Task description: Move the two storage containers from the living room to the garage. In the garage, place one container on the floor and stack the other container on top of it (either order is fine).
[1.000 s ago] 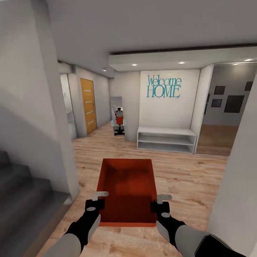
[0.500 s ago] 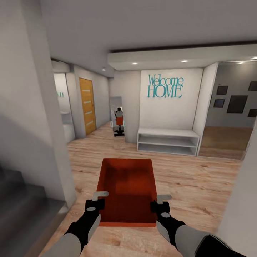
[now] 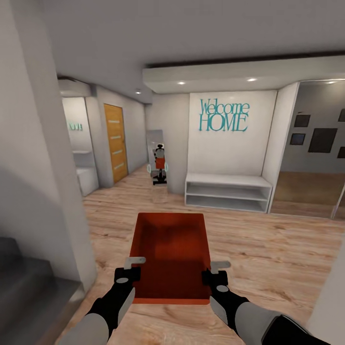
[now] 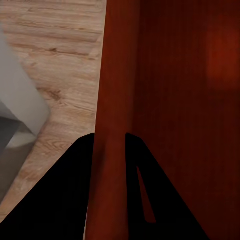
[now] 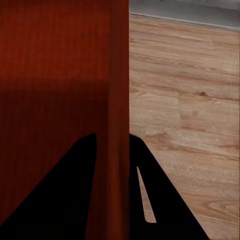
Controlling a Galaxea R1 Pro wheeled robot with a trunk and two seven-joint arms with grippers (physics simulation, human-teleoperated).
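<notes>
Orange-red and lidless, the storage container [image 3: 171,256] hung in front of me, carried level above a light wood plank floor [image 3: 268,249], its open top facing up and its inside bare. I had the left gripper [image 3: 129,268] clamped on the left wall close to the near end, and the right gripper [image 3: 216,270] clamped on the right wall opposite it. The left wrist view showed the thin wall [image 4: 112,125] running up between two dark fingers [image 4: 70,195], one inside the box and one outside; the right wrist view showed the same pinch on the other wall [image 5: 117,100]. I judged the box light and fairly stiff, since it sat flat with no sag I could see, but the walls looked thin and smooth, so they could flex or slip if the arms drifted apart or together. Holding both long walls at matching points seemed the sound grip. Farther off stood a white wall with teal "Welcome HOME" lettering [image 3: 224,115], a low white shelf [image 3: 228,191] beneath it, and a yellow-orange door [image 3: 115,142] to the far left. Grey stairs [image 3: 28,282] lay near left.
</notes>
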